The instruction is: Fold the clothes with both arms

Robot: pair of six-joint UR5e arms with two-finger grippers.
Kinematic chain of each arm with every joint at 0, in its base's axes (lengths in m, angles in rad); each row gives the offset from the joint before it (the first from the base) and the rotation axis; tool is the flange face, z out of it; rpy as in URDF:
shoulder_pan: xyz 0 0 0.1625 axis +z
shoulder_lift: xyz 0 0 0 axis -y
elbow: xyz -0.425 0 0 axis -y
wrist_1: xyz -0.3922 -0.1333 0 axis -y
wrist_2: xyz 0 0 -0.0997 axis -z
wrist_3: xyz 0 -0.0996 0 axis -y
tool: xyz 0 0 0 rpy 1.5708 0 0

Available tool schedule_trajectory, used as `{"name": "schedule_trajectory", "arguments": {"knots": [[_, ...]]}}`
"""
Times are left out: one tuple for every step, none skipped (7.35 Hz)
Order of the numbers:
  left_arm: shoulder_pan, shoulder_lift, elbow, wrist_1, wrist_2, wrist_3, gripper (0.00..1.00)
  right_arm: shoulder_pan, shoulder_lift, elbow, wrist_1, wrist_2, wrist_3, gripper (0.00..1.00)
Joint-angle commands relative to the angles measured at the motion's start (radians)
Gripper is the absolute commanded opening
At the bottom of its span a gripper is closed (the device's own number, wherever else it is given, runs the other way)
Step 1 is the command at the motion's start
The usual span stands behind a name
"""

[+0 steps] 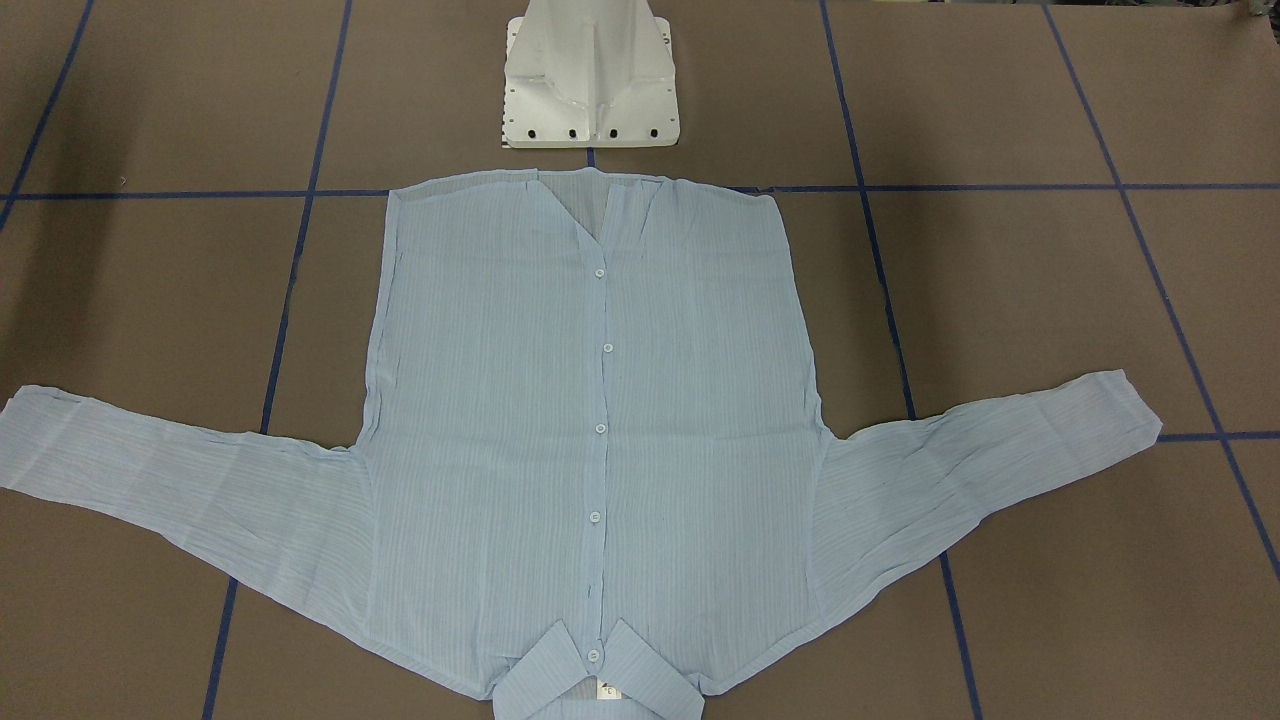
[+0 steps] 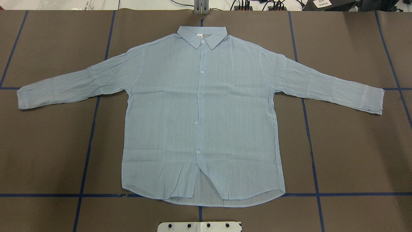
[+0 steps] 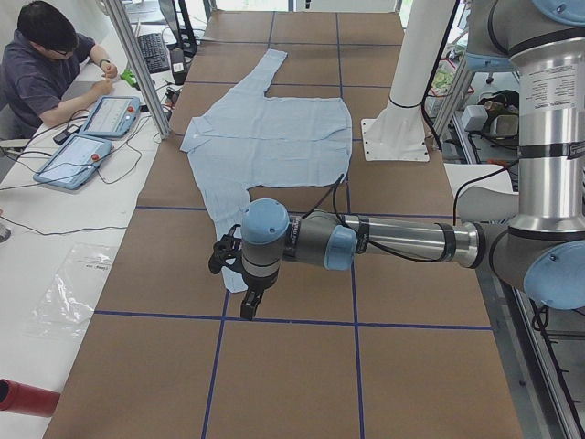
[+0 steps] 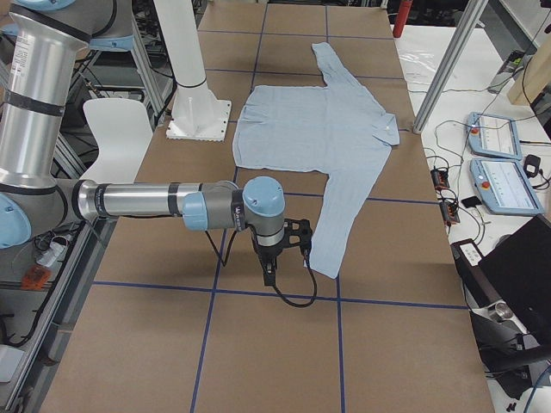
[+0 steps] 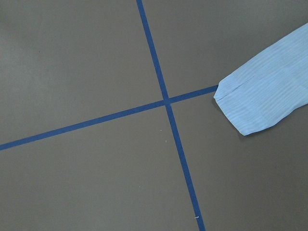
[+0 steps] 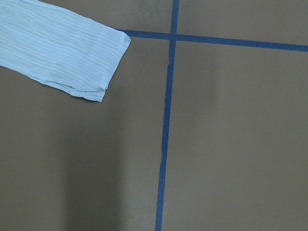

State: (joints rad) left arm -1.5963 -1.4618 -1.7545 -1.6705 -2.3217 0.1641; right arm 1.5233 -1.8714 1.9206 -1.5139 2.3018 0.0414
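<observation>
One light-blue shirt [image 2: 225, 112] lies flat in the centre of the overhead frame on the brown table [image 2: 48, 145]. Its collar [image 2: 202, 36] points to the top edge, its long axis runs top to bottom, and its two sleeves spread sideways. Two arms reach out level, the left gripper [image 3: 249, 306] and the right gripper [image 4: 269, 275] each pointing down near a cuff; I cannot tell whether their jaws are apart or together.

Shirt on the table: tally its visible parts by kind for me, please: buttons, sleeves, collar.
Buttons: 5
Sleeves: 2
Collar: 1
Total: 8 parts, on 1 shirt
</observation>
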Motion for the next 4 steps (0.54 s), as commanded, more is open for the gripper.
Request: {"name": "schedule_trajectory", "arguments": {"knots": [[0.001, 0.001, -0.002, 0.000, 0.001, 0.003, 1.00, -0.002, 0.000, 0.000, -0.002, 0.001, 0.000, 1.00], [0.001, 0.001, -0.003, -0.015, -0.004, 0.002, 1.00, -0.003, 0.000, 0.000, -0.002, 0.001, 0.000, 1.00], [-0.001, 0.004, -0.011, -0.055, -0.010, 0.003, 1.00, -0.003, 0.002, 0.000, 0.001, -0.001, 0.000, 1.00], [0.001, 0.006, -0.016, -0.099, -0.008, 0.002, 1.00, -0.003, 0.002, -0.002, 0.023, -0.002, 0.000, 1.00]]}}
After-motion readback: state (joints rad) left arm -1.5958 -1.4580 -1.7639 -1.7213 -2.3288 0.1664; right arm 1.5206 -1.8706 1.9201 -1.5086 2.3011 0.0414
